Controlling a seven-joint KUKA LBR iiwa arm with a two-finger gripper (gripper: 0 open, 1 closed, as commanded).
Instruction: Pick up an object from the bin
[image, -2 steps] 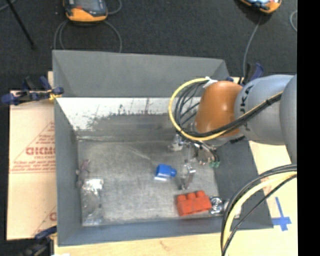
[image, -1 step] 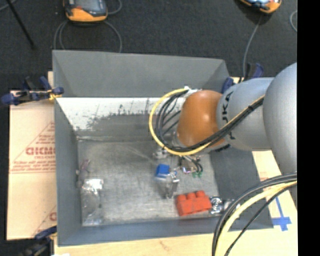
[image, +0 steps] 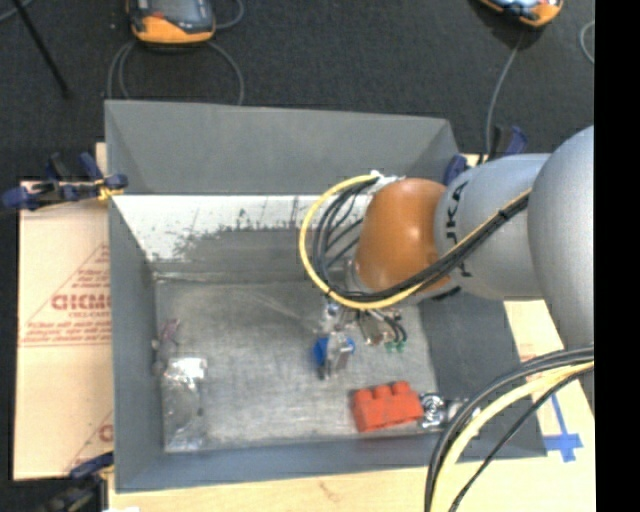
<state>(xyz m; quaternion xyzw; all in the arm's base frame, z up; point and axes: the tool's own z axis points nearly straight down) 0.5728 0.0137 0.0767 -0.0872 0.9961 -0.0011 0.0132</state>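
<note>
My gripper (image: 336, 328) hangs below the arm's orange cover, near the middle of the bin floor. Right under its tip lies a small blue and silver thing (image: 326, 353); whether the gripper holds it I cannot tell. A small dark and green thing (image: 393, 342) lies just to the gripper's right. An orange-red block with studs (image: 383, 407) rests on the floor near the front right corner.
A crumpled clear plastic piece (image: 184, 373) lies at the left side of the bin. A small shiny metal thing (image: 432, 408) sits beside the orange-red block at the right wall. The arm and its cables cover the bin's right rear part.
</note>
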